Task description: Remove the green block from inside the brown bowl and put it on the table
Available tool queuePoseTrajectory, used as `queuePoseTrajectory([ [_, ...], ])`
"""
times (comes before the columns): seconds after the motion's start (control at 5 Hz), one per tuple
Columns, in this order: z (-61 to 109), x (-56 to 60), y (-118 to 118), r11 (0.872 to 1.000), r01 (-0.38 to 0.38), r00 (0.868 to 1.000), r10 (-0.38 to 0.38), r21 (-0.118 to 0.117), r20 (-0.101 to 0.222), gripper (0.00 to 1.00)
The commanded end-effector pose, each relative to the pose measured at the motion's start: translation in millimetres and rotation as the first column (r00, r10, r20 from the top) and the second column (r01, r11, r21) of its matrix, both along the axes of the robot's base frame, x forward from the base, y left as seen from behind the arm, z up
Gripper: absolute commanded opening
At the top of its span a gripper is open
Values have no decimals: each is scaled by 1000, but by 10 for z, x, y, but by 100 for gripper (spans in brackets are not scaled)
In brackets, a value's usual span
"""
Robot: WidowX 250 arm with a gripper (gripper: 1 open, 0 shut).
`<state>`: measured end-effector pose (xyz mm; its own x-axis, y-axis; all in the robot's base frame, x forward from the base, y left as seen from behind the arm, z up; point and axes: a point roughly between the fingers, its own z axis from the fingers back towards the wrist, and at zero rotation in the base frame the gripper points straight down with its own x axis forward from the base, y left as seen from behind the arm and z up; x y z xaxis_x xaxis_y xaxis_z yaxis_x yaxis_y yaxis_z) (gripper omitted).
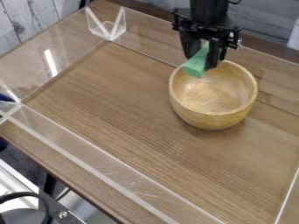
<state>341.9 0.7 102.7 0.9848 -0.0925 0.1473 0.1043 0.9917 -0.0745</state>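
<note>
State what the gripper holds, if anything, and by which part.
The gripper holds the green block by its upper end; the lower end hangs free.
</note>
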Motion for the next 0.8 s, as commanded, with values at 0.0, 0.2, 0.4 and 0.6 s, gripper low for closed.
queuePoseTrajectory([
  [0.0, 224, 72, 50, 1000, -8, 997, 9, -2, 72, 0],
  [0.2, 249, 73, 62, 1000, -13, 997, 13, -9, 78, 0],
  [0.4, 259, 77, 68, 1000, -14, 997, 16, -17, 81, 0],
  [0.6, 293, 74, 75, 1000, -15, 996, 17, -24, 88, 0],
])
